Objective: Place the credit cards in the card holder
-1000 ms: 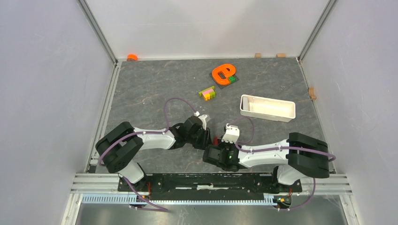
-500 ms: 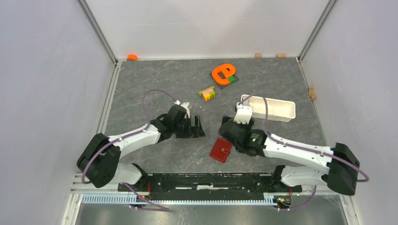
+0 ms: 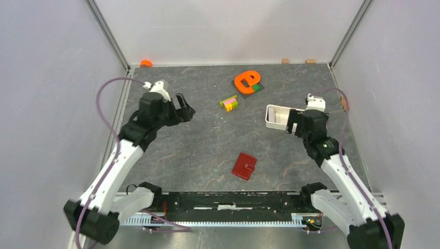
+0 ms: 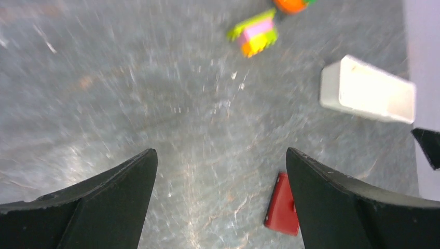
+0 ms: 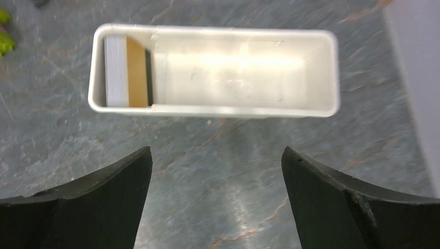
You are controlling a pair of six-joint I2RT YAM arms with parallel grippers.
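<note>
Top external view: both arms are raised and spread apart. The left gripper (image 3: 186,108) is at the far left, the right gripper (image 3: 291,123) over the middle and right part of the white tray (image 3: 311,123). Both have jaws spread wide and hold nothing.

The card holder (image 3: 244,166) lies flat on the table (image 3: 197,150), folded shut with its tab side toward the right arm. It is near the front edge, between the two bases and well apart from both grippers.

The right wrist view settles the next move. The credit cards (image 5: 136,72) stand on edge, packed at the left end of the tray (image 5: 233,109); a tan face shows beside a white stack, count unclear. They sit ahead of the right gripper (image 5: 216,155) and off to its left. The tray's long axis runs across the view, in line with the finger gap, so the card faces lie crosswise to that axis. The right arm is clearly nearer to the cards.

The top view shows the cards as a small grey strip, since the gripper does not cover that end.

The left wrist view, blurred, shows the left gripper (image 4: 222,155) also released. The holder (image 4: 282,205) is low right, the tray (image 4: 368,91) beyond it, and the toy bricks (image 4: 255,33) are far ahead. It shows the holder's near edge but no cards.

Judgement: the holder looks closed and likely needs opening first.
</note>
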